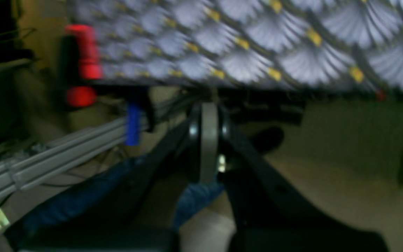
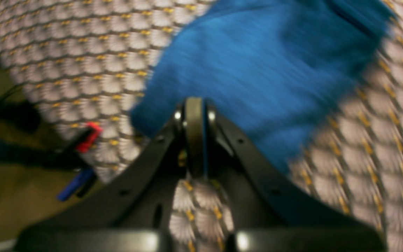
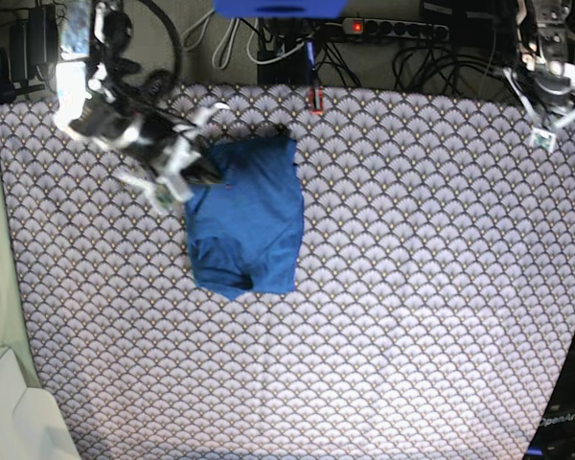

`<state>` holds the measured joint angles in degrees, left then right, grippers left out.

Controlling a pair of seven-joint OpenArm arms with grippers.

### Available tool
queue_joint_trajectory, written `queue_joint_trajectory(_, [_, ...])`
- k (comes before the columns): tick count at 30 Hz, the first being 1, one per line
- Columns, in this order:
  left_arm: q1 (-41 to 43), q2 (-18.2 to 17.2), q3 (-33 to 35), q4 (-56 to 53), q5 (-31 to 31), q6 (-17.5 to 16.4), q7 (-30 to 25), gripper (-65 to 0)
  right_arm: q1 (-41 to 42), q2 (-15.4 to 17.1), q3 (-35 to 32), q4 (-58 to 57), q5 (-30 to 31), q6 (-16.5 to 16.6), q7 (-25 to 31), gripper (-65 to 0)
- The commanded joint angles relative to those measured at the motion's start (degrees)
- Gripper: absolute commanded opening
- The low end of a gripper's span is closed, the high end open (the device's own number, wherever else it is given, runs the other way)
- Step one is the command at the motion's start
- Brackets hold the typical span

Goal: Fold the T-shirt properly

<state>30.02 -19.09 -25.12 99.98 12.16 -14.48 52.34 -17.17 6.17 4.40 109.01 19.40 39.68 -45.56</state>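
Observation:
The blue T-shirt (image 3: 249,220) lies folded into a compact upright rectangle on the left half of the table. In the right wrist view the T-shirt (image 2: 264,70) fills the upper right, blurred. My right gripper (image 3: 203,172) is at its upper left edge, jaws shut (image 2: 194,105). A thin blue line shows beside the pads, and I cannot tell whether cloth is pinched. My left gripper (image 3: 546,120) hangs shut at the table's far right corner, away from the shirt. In the left wrist view the left gripper (image 1: 208,108) holds nothing.
A grey-white scallop-patterned cloth (image 3: 412,287) covers the table. A red clamp (image 3: 316,99) sits on the far edge. Another red clamp (image 1: 84,52) and a blue handle (image 1: 133,124) show at the cloth's edge. A power strip (image 3: 393,29) and cables lie behind. A white box (image 3: 10,412) stands lower left.

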Motion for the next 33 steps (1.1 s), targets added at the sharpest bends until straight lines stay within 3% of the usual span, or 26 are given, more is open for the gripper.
queue_joint_trajectory(1, [0.35,-1.96,0.82,-0.07,0.80,0.63,-0.69,-64.6,-1.16,0.29,1.35,1.19,0.95,0.32,0.77,-65.0])
queue_joint_trajectory(9, [3.08,-4.07,5.65,-4.64,-0.69,0.63,-5.87,-64.6,-13.47,-0.24,18.67,5.14,1.22,0.32,0.86,-65.0])
queue_joint_trajectory(13, [4.66,-5.13,7.67,-2.36,-5.88,0.63,-5.61,-64.6,-18.83,-2.35,27.90,4.88,0.95,0.32,1.47,-65.0])
queue_joint_trajectory(17, [7.30,-4.42,7.76,-2.36,-10.89,0.63,-5.79,-64.6,-23.84,-5.69,33.18,4.79,0.87,0.32,6.31,-65.0])
queue_joint_trajectory(24, [11.61,3.22,14.36,-3.85,-13.70,1.25,-7.46,-64.6,-28.77,-8.33,33.97,-3.65,0.87,0.32,13.87,-65.0])
queue_joint_trajectory(28, [13.54,8.67,17.52,-11.59,-13.70,1.25,-15.63,-64.7,-28.50,-7.54,33.79,-16.84,0.87,0.32,17.91,-65.0])
queue_joint_trajectory(33, [12.40,13.86,18.05,-29.00,-13.70,1.34,-29.87,-64.7,-24.55,-2.44,30.28,-37.49,0.87,0.32,23.98,-65.0])
